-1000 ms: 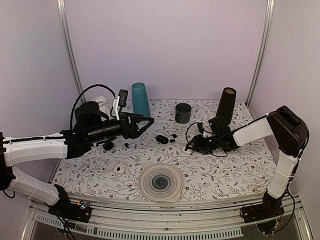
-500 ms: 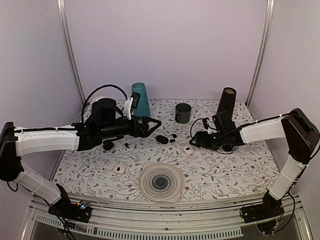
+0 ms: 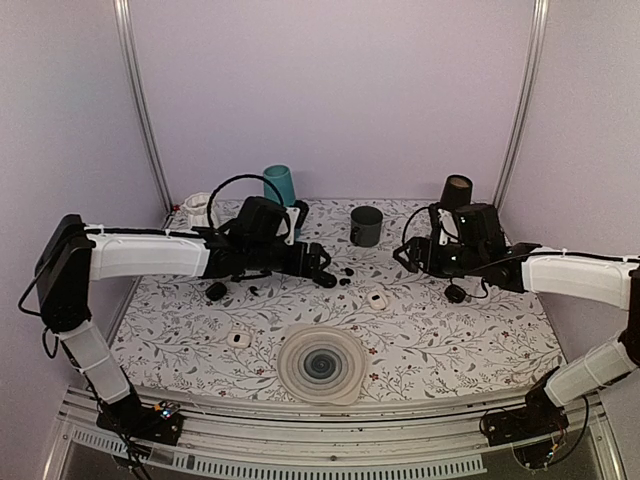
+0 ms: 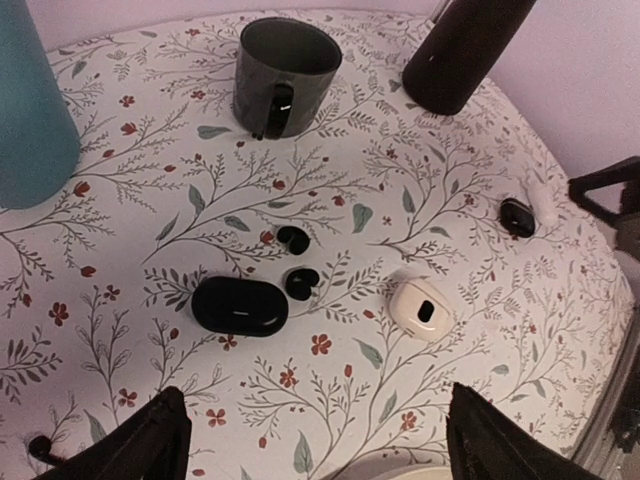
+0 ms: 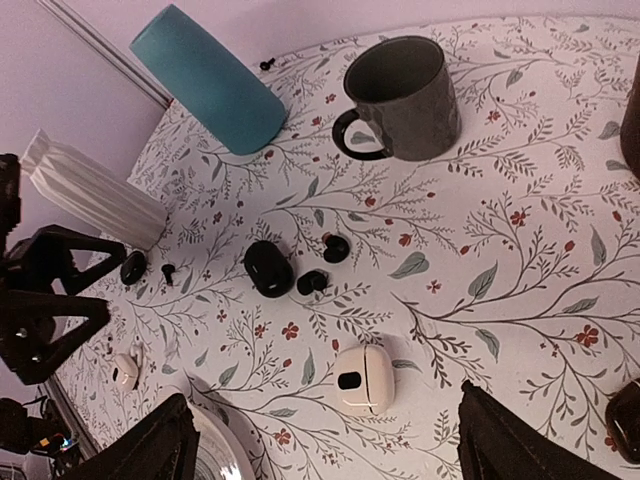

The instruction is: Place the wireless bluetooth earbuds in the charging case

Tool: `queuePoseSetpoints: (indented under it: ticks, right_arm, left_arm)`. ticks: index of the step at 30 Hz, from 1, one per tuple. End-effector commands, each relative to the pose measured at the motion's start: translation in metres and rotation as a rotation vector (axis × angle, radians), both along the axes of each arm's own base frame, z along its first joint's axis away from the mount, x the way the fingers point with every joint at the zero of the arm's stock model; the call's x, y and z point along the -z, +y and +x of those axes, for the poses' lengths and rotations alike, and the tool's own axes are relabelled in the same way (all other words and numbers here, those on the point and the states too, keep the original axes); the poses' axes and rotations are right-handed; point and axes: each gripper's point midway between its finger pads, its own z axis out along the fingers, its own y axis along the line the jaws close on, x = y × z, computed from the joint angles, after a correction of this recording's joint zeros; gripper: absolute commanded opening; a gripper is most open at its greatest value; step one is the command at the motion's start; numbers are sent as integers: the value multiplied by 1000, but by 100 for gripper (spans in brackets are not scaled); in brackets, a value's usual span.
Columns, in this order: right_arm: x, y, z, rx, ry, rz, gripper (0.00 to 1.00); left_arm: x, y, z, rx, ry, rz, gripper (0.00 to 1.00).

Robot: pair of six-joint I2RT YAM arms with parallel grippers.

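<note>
**Overhead and wrist views, earbud task.** Your left gripper (image 4: pixel 315 420) hangs low over the middle of the flower-printed table (image 4: pixel 470 180). Its fingers are spread wide and there is nothing between them. Your right gripper (image 5: pixel 322 425) hangs over the right half of the table, likewise opened wide and empty. The wireless bluetooth earbuds (image 4: pixel 292 238) lie bare on the table as two tiny glossy black buds close together, both outside any case. In the left wrist view they sit just ahead of your left fingers. The nearer bud is just beside the right end of the black charging case (image 4: pixel 240 305), a smooth oval pebble lying flat, though you cannot tell whether bud and case touch. A white case (image 4: pixel 420 308) lies to the right of the buds, apart from them and on the side of your right gripper. Beyond the buds stands a dark grey mug (image 4: pixel 285 75), upright with its handle turned towards the camera. A teal cup (image 4: pixel 30 100) stands at the far left and a tall black cylinder (image 4: pixel 460 50) at the far right. A second small black case (image 4: pixel 517 217) lies near the right edge. In the overhead view a round ribbed plate (image 3: pixel 320 365) rests near the front edge, and a small white item (image 3: pixel 237 339) lies to its left.
</note>
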Motion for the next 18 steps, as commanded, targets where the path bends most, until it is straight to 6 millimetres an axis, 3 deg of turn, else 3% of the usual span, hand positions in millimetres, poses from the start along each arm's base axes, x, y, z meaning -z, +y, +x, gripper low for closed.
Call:
queuePoseSetpoints:
  ticks: [1, 8, 18]
  right_arm:
    - [-41, -16, -3, 40, -135, 14, 91]
    - [-87, -27, -16, 54, -251, 67, 92]
    - [-116, -37, -30, 64, -313, 103, 92]
  left_arm:
    - [29, 9, 18, -11, 6, 164, 89]
    - [77, 0, 35, 50, 57, 285, 90]
    - [129, 3, 57, 88, 98, 409, 89]
